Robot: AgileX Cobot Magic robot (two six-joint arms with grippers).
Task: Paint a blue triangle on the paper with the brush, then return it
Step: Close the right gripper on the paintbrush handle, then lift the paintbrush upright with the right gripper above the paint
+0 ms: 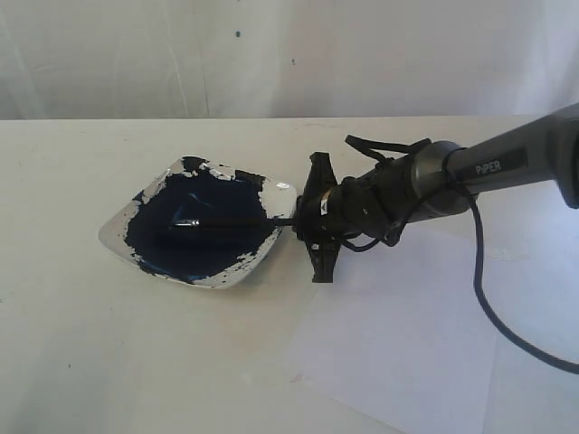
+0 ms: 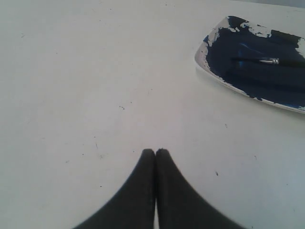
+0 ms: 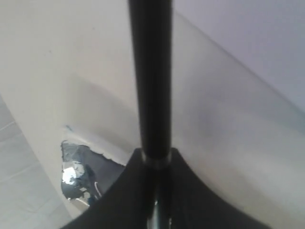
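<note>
My right gripper (image 1: 294,220) is shut on the black handle of the brush (image 1: 226,221). The brush lies level across the paint dish (image 1: 113,237), its silver ferrule and tip in the dark navy pool. In the right wrist view the handle (image 3: 150,71) runs straight out from between the closed fingers of that gripper (image 3: 153,157). The white paper (image 1: 407,344) lies flat on the table below and right of the gripper. No blue triangle is in view; the visible sheet is plain white. My left gripper (image 2: 155,151) is shut on nothing above bare tabletop, well away from the dish (image 2: 202,59) and the brush (image 2: 281,61).
The dish is a shallow white square smeared with navy paint, left of centre on the cream table (image 1: 90,362). The right arm (image 1: 488,167) and its cable (image 1: 493,316) cross above the paper's far side. A pale backdrop stands behind the table.
</note>
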